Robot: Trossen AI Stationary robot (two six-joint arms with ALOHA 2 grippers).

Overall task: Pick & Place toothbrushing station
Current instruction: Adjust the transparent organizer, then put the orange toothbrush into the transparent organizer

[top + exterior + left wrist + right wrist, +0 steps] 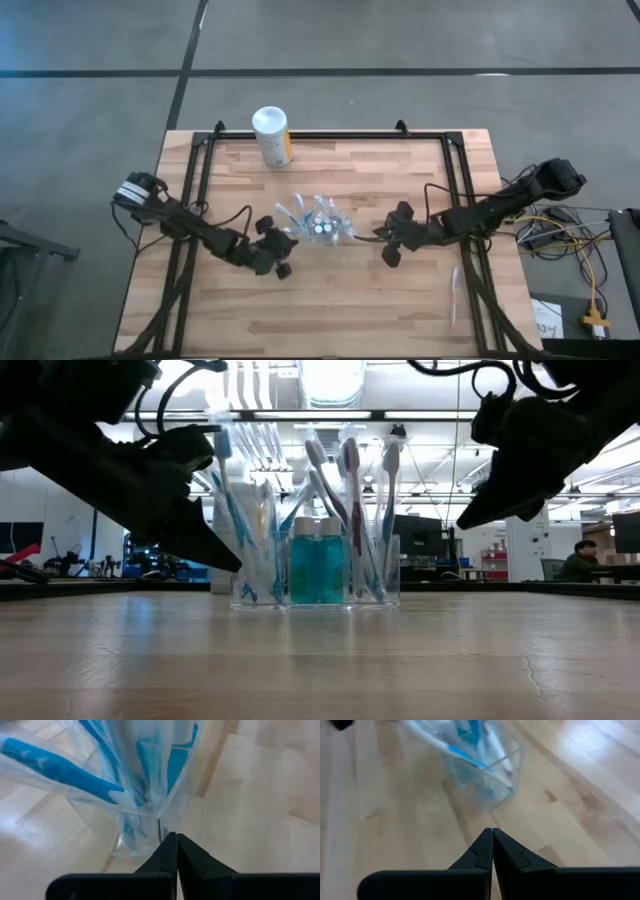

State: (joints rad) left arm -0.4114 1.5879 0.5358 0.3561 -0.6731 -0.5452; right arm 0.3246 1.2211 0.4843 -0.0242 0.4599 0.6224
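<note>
A clear plastic holder (318, 226) stands on its base at the middle of the table. It holds several white and light-blue toothbrushes (230, 510) upright and teal tubes with white caps (316, 565). My left gripper (284, 242) is shut, low and close by the holder's left side; the left wrist view shows its tips (173, 839) at the holder's lower wall (135, 835). My right gripper (380, 238) is shut and empty. It stands right of the holder and above the table, and also shows in the low view (462, 522). My left gripper's shut fingertips stand level at the clear holder's lower wall (150, 827), coming from the table's left. I cannot tell whether they touch it. The holder stands upright on the table.
A white canister with a yellow label (271, 135) stands at the table's far edge. A single white toothbrush (454, 290) lies on the table at the near right. Bare wood lies in front of the holder. A person (580, 560) sits in the room beyond.
</note>
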